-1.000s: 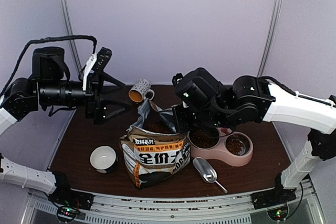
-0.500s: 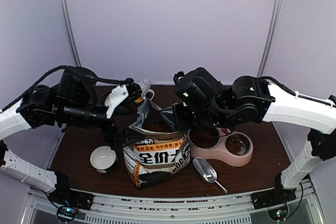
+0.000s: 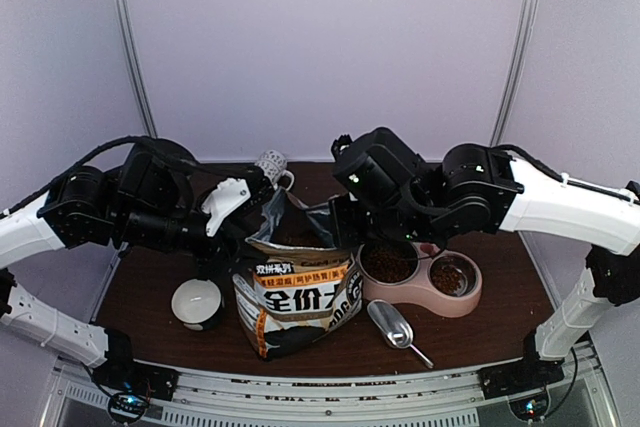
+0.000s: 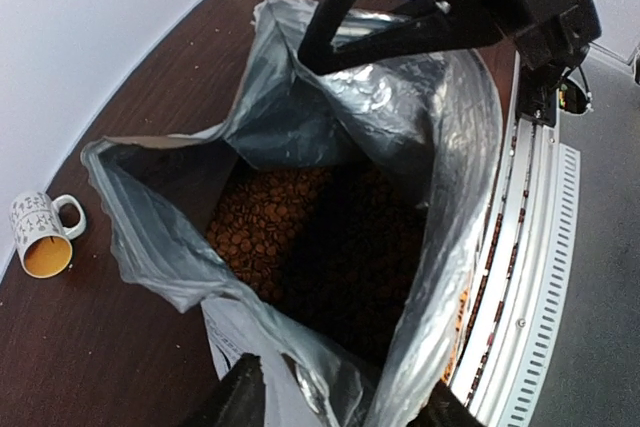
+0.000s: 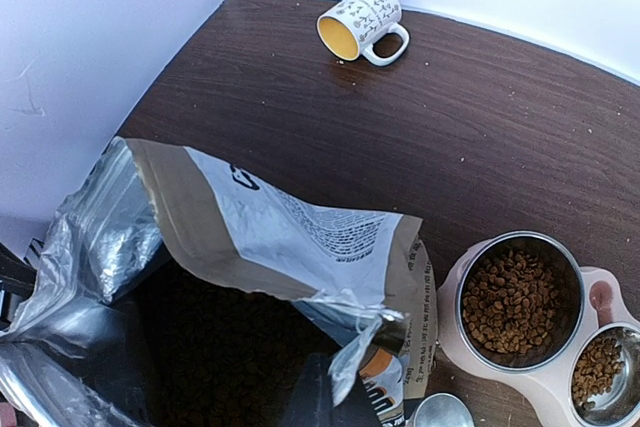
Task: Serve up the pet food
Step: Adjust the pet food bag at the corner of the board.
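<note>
Two lots of pet food (image 4: 290,237) show: most is a loose reddish-brown heap deep inside the bag (image 3: 300,297), the rest fills both steel cups of the pink double bowl (image 3: 470,305) just right of the bag. The heap has no long axis of its own. The bag stands upright mid-tabletop (image 3: 160,267), long axis vertical, mouth pointing up, printed face toward the near edge; the mouth is pulled wide left to right. Right hand (image 5: 325,382) is closed tight, pinching the crumpled foil rim on the bag's right side. Left hand (image 4: 335,402) sits at the bag's left rim with its fingers apart and the foil edge between them; can't tell if they press it. A metal scoop (image 3: 395,325) lies on the tabletop in front of the double bowl, bowl end toward the bag, handle toward the near right. A patterned mug (image 5: 358,22) lies on its side behind the bag, and a white bowl (image 3: 197,302) sits left of the bag.
</note>
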